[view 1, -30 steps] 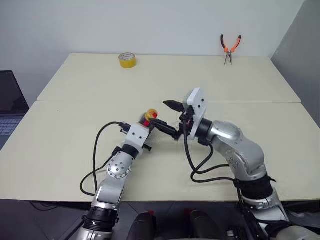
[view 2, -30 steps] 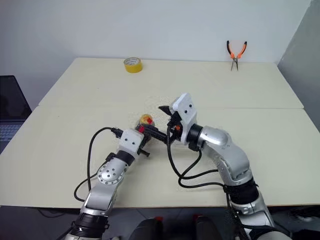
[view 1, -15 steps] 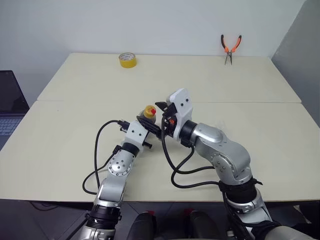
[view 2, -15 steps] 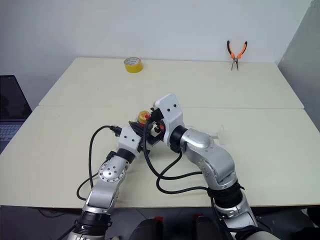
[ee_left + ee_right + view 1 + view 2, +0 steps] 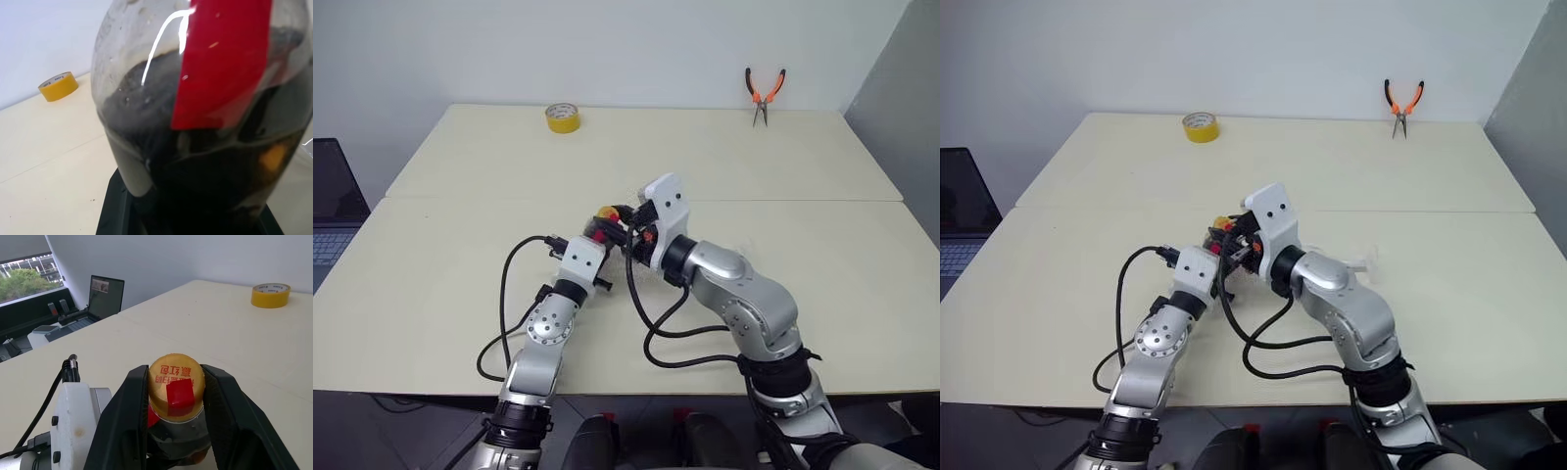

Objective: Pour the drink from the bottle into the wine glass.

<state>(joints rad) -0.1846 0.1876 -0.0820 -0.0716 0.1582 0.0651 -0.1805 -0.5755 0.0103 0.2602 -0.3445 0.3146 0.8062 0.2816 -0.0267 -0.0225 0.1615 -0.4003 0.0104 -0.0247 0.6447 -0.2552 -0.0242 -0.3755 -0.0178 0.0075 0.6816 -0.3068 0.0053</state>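
Narrowed since before, right hand [image 5: 176,396] pinches bottle [image 5: 195,122] cap [image 5: 175,382] — left hand clamps body.

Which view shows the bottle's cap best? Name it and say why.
The right wrist view: the cap faces the camera, clamped between the right gripper jaws. The left wrist view shows the bottle's body and the drink, no cap. The eye views show a small, half-hidden cap.

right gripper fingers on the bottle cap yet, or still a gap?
Touching. In the right wrist view the right gripper has both black fingers pressed against the sides of the orange-yellow cap, with no gap on either side.
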